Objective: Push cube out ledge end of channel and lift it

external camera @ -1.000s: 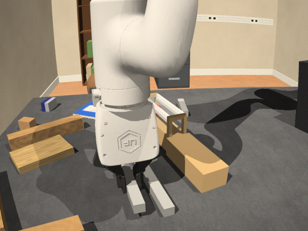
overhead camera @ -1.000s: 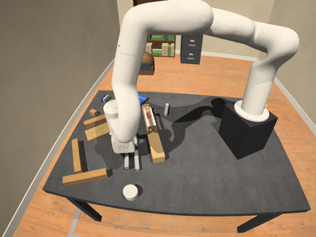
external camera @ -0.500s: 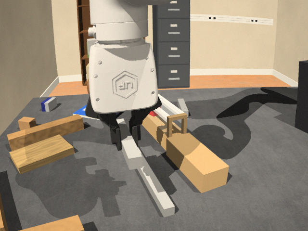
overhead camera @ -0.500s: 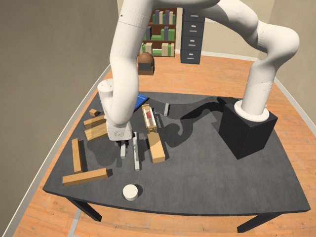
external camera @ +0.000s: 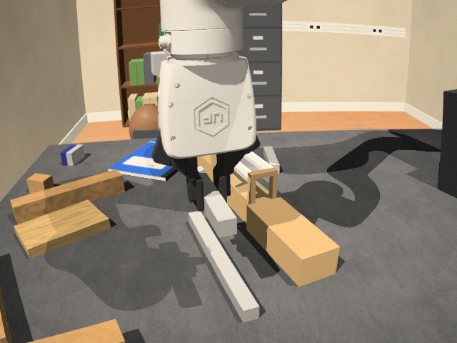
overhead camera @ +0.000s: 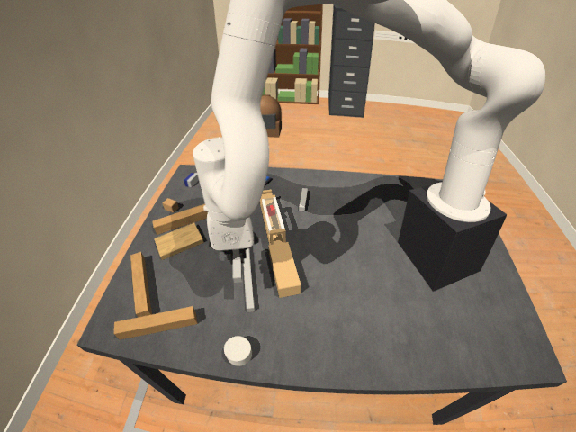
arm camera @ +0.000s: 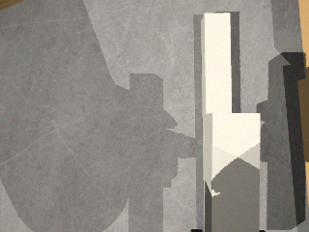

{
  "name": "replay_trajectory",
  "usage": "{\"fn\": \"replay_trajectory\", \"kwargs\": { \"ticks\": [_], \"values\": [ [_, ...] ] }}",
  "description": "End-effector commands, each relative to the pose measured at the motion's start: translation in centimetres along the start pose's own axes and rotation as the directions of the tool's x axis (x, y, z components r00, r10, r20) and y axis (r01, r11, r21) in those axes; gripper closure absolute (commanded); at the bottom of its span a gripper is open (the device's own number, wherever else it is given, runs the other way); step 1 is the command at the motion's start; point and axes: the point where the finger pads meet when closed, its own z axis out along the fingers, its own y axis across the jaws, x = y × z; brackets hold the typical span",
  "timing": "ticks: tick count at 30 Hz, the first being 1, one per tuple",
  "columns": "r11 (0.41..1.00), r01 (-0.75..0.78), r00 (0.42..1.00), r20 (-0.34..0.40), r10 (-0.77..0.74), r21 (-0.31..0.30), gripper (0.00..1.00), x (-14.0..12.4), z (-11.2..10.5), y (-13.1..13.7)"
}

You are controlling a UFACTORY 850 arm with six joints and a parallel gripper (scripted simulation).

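Cube (overhead camera: 271, 211) sits inside the channel (overhead camera: 273, 217); beside the channel, the pincer (external camera: 208, 186) is clamped on a short white bar (external camera: 220, 215), likely a pushing tool.

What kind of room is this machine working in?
Probably an office or study turned workshop. A brown bookshelf holds books beside a grey filing cabinet, on a wooden floor. The arm's pincer grips a white bar over a dark table strewn with wooden blocks.
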Motion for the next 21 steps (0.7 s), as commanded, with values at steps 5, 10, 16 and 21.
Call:
{"fn": "replay_trajectory", "kwargs": {
  "ticks": [5,10,16,21],
  "values": [
    [0.997,0.081,0.997,0.007,-0.081,0.014,1.00,2.4,-0.3,10.2],
    [0.996,0.087,0.996,0.015,-0.088,0.011,1.00,2.6,-0.3,12.1],
    [0.996,0.087,0.996,0.014,-0.087,0.012,1.00,2.6,0.7,12.1],
    [0.996,0.087,0.996,0.014,-0.087,0.012,1.00,2.5,2.4,12.2]
  ]
}}
